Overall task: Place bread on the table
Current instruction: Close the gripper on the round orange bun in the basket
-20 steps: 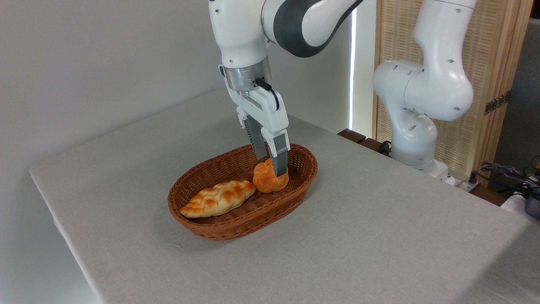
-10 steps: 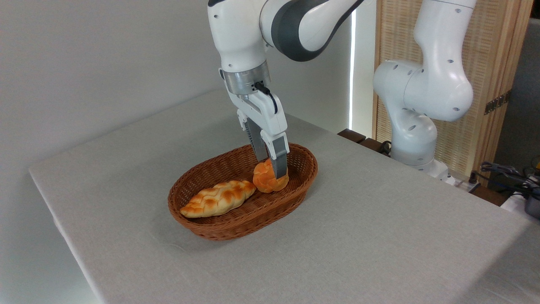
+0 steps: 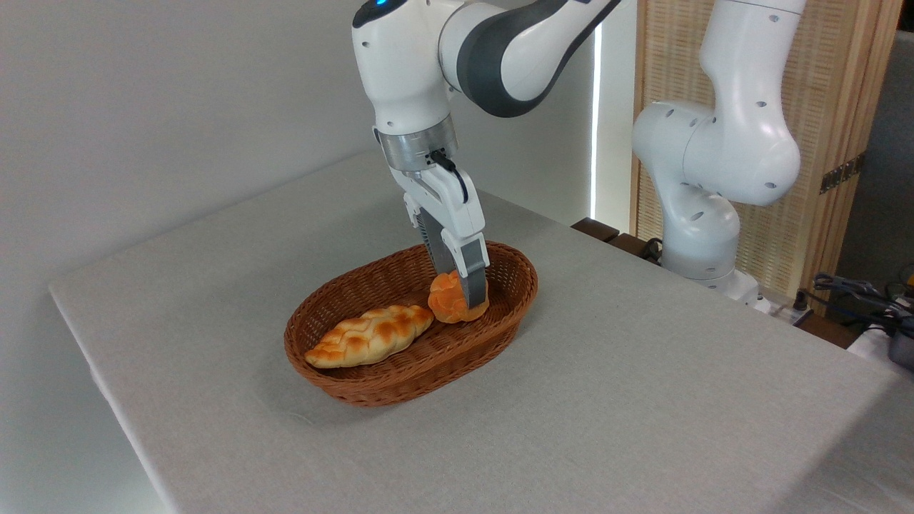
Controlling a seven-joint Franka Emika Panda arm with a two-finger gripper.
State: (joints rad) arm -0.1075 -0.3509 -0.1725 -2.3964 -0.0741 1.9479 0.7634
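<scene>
With the orange knotted bun (image 3: 451, 303) between its open jaws, the gripper (image 3: 463, 289) is down inside the wicker basket (image 3: 371, 382), beside the braided loaf (image 3: 368, 334). Grasp not yet made; lifting out and setting it on the grey table (image 3: 643, 371) not yet done.

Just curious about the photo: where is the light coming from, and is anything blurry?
Fixed camera: soft, even light; a faint shadow falls left of the wicker basket on the table. A bright window strip is overexposed. The bread and gripper look sharp.
</scene>
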